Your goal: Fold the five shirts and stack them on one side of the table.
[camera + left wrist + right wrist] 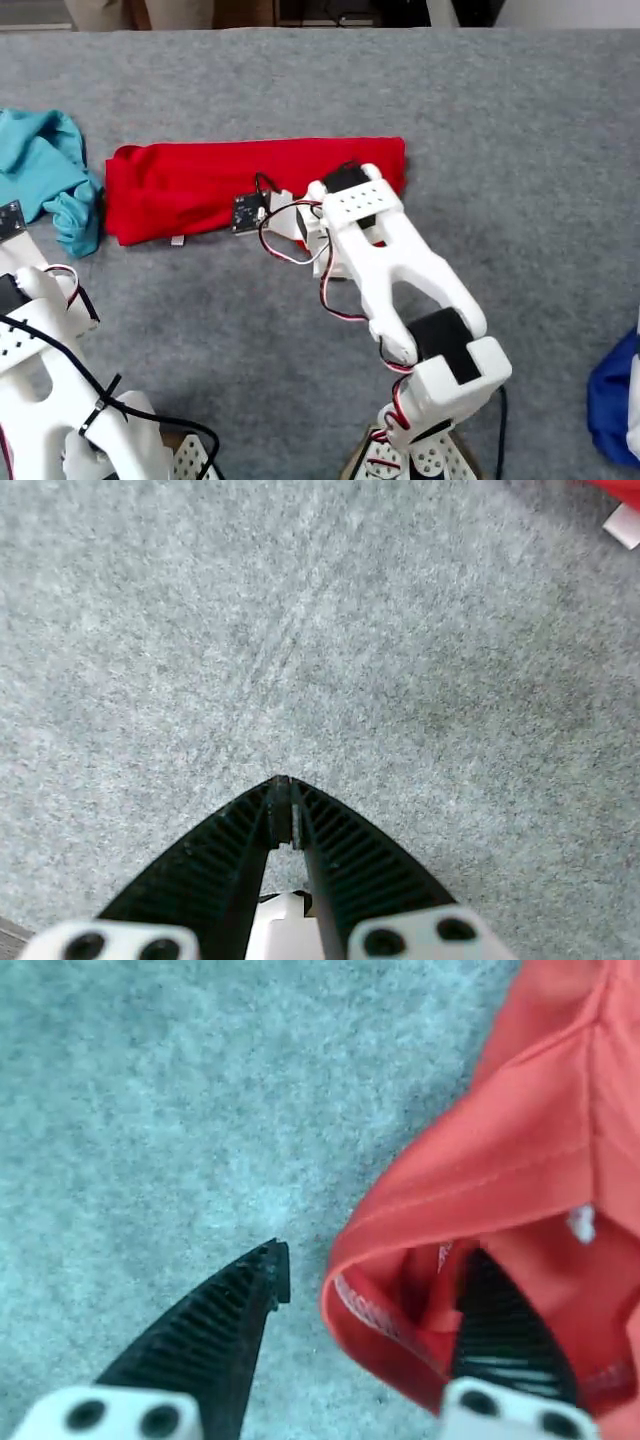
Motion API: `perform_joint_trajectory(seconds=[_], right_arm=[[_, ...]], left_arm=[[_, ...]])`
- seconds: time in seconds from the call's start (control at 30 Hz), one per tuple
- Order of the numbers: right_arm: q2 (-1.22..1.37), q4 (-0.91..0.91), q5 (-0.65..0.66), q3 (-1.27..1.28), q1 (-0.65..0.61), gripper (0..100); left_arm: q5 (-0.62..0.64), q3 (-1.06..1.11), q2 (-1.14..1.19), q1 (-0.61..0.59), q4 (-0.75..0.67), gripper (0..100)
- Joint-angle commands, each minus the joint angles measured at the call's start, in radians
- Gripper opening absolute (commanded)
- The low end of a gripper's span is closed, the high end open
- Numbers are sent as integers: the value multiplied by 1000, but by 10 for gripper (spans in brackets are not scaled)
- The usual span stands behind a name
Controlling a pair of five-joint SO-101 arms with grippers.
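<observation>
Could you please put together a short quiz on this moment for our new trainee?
1. True or false: the left gripper is shut, above bare grey table cover.
2. Pick one. The right gripper is:
A. shut above bare cover
B. open, with a fold of the red shirt at its edge between its fingers
C. holding a shirt lifted clear of the table
3. Fill in: in the high view, just past the red shirt's end on the left arm's side lies a ___ shirt.

Key
1. True
2. B
3. Teal: the teal shirt
</observation>
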Motion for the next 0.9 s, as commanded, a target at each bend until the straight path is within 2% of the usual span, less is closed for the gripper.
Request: perform_joint_trajectory(seconds=[0.0, 0.2, 0.53, 0.7, 0.87], right_arm=[[-1, -35, -26, -13, 31, 143], [5, -35, -40, -107, 81, 22], [107, -40, -35, -259, 94, 7], [254, -8, -35, -472, 116, 5], [381, 133, -35, -760, 130, 5]], left_arm=[[-6, -5, -21, -5, -3, 18], [-6, -3, -21, -3, -3, 18], [-5, -3, -21, -3, -3, 18], [-6, -3, -21, -9, -3, 18], [-6, -3, -21, -11, -3, 18]])
